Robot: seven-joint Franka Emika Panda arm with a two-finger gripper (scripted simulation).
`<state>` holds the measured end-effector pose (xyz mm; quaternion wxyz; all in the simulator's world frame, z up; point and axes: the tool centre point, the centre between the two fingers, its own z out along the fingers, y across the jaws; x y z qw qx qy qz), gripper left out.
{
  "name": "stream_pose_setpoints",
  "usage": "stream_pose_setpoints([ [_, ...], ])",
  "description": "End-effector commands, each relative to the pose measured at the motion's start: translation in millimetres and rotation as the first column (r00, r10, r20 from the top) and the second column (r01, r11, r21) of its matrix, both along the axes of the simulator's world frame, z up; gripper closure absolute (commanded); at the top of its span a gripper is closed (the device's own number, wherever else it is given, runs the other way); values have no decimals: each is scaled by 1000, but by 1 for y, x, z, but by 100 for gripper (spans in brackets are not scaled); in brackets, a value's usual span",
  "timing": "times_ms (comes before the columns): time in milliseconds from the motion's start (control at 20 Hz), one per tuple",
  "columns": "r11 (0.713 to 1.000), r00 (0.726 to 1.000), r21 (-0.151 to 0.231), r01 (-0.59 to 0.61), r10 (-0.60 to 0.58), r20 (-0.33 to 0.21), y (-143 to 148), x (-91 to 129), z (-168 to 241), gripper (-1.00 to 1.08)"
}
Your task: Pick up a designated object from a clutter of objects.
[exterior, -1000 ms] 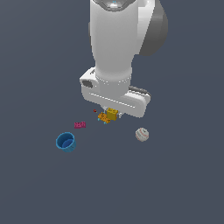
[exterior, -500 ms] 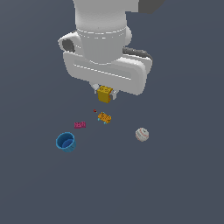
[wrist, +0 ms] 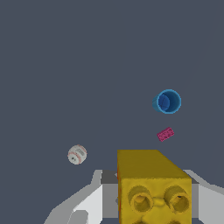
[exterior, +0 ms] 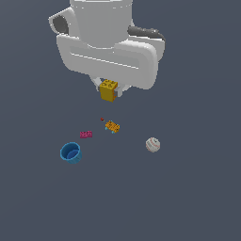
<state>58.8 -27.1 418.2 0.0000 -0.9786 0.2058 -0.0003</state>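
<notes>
Between the jaws, yellow brick

1. My arm is glossy white, a fat rounded cylinder.
2. Below it sits my broad white hand block with soft rounded corners and a faint seam line across its face.
3. Dark grey joint caps show at both upper sides.
4. My jaws are pale grey-white, angular, with darker grey inner faces.

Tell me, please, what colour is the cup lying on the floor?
Blue; the cup shows best in the wrist view.
</notes>
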Motion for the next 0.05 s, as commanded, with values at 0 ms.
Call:
stream_pose_setpoints([
  [0, 1000, 1000, 0, 0, 0, -1, 0, 0, 2, 108],
])
